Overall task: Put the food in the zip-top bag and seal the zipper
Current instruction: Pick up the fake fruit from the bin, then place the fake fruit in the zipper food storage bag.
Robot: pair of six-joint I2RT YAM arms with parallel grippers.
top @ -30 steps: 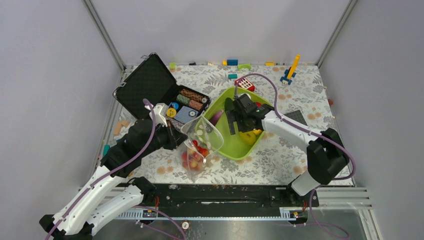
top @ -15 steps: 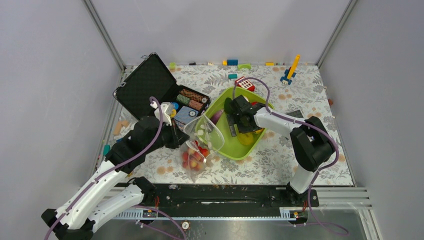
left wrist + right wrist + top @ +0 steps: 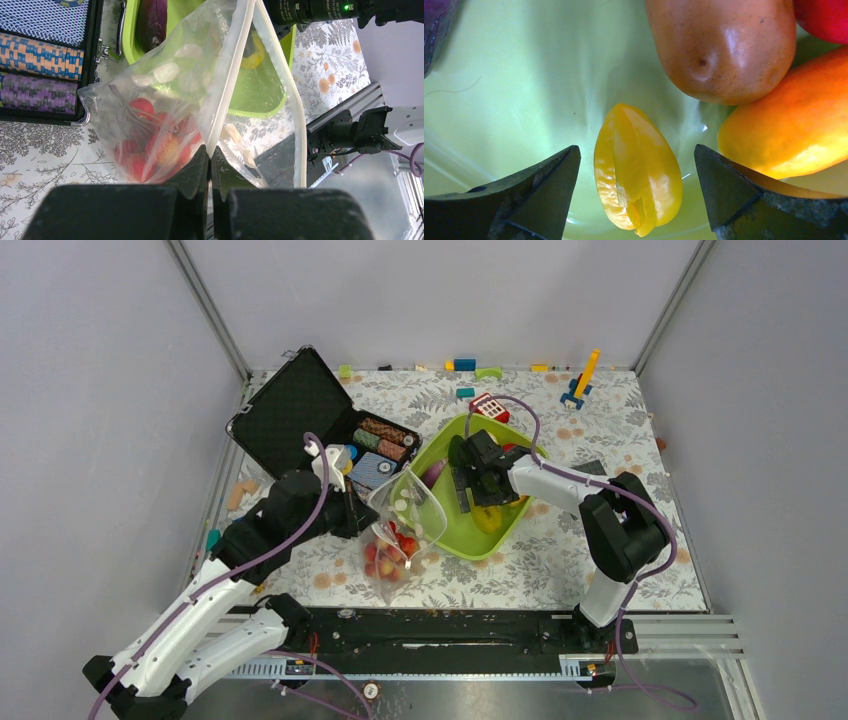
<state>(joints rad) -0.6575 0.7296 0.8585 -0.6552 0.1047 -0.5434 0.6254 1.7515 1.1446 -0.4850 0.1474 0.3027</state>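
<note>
- Zip-top bag (image 3: 403,528) stands on the bench (image 3: 560,560) just left of the green tray (image 3: 455,538). Its mouth is propped open toward the tray and the zipper (image 3: 227,75) is unsealed. Strawberries (image 3: 142,107) are already inside. No visible shift from a second ago.
- Right arm is what changed: the elbow has swung in from the far right, so the forearm now runs flatter across to the tray and the wrist sits a touch further left.
- Left claw (image 3: 209,152): fully closed, pinching the zip-top bag's rim to keep the mouth up. Pose is near enough the same as before.
- Right claw (image 3: 636,167): wide open, low in the tray, straddling the yellow piece with a gap on both sides. Nothing is gripped. The jaws seem to be just starting to come in.
- Yellow piece (image 3: 638,175) lies on the tray floor, with the brown potato (image 3: 724,45) and orange mango (image 3: 789,120) just beside it.
- My read: the pick is lined up and the grasp is imminent. More food is left in the tray, so we're mid-task and sealing hasn't started.
</note>
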